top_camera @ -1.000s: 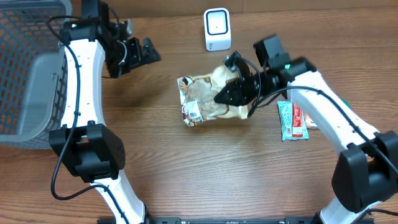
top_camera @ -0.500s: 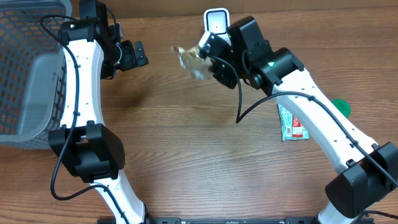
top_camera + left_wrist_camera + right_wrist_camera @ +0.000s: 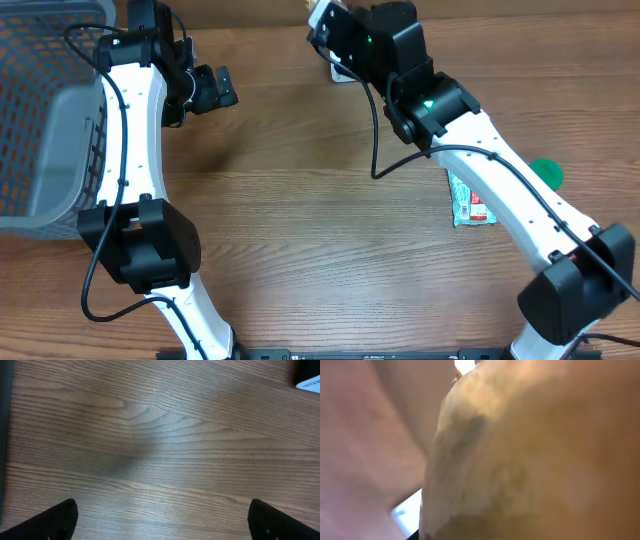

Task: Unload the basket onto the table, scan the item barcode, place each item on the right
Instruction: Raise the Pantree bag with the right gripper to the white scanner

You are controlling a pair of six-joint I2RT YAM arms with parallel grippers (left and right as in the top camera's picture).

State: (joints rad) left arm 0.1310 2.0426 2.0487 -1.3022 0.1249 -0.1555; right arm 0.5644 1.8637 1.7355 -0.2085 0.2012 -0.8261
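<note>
- One item matters here — the crinkled snack pouch (image 3: 520,450), lifted clear of the table (image 3: 300,260); a scrap of the pouch (image 3: 317,9) shows at the far edge of the overhead view, above the white scanner (image 3: 338,72), which the right arm mostly hides.
- The right gripper (image 3: 330,24) is clamped on it; tan film fills the right wrist view, so the fingers themselves are hidden.
- The left gripper (image 3: 161,522) hangs over the table, jaws wide apart, holding nothing.
- Handling, as I judge it: light, soft, crumply film, likely slippery — it can sag and fold over the barcode.
- Best hold: pinch a sealed edge or corner, away from the label, firm without crushing the contents.
</note>
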